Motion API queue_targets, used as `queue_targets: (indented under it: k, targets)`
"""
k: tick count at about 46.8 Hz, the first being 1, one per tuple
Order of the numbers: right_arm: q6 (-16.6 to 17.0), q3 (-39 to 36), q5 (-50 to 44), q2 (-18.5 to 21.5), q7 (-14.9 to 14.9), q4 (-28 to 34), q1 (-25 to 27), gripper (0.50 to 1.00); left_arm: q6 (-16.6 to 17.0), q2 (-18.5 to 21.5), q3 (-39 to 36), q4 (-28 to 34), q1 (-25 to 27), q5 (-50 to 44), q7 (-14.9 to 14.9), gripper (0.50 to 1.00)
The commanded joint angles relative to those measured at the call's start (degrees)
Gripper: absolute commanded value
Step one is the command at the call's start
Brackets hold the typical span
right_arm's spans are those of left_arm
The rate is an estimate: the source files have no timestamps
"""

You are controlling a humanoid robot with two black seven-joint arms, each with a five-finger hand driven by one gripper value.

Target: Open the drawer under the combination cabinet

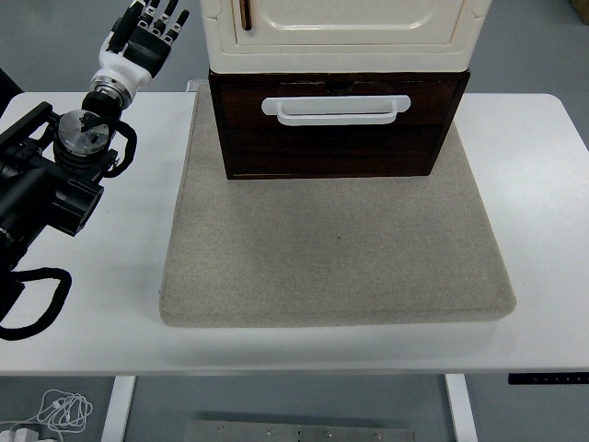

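My left hand [143, 39] is up at the worktop's [543, 184] far left, fingers loosely spread, holding nothing. Drawer [336, 129] is shut, well right of it.

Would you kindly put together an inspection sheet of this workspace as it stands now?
Surface: white table, grey mat across its middle.
Job's things: dark wooden drawer shut, white handle untouched, under cream cabinet.
Clutter: nothing seen.
Grippers: left hand raised beside the cabinet, fingers spread, holding nothing; right hand not in view.
Cables: black loop at the left arm; white cable on the floor.
Surroundings: grey floor.
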State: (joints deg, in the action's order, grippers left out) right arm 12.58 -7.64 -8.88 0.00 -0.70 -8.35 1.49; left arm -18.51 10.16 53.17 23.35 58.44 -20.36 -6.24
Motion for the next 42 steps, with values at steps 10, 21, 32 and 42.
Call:
queue_targets:
  k: [10,21,32,42]
  targets:
    - [0.0,0.0,0.0,0.0,0.0,0.0,0.0,0.926,-0.3,2.2,-0.4,-0.3,1.4,0.9,0.0,1.000]
    - [0.0,0.0,0.0,0.0,0.0,0.0,0.0,0.926,2.2,5.8,-1.3,-0.6,6.7,4.9,-1.2,1.000]
    - [0.0,0.0,0.0,0.0,0.0,0.0,0.0,0.926,2.1,10.8,-0.8,0.2,11.2,15.4,-2.8,1.000]
    - [0.0,0.0,0.0,0.0,0.0,0.0,0.0,0.926,0.3,17.5,-1.4,4.7,19.1,15.9,-2.5,1.000]
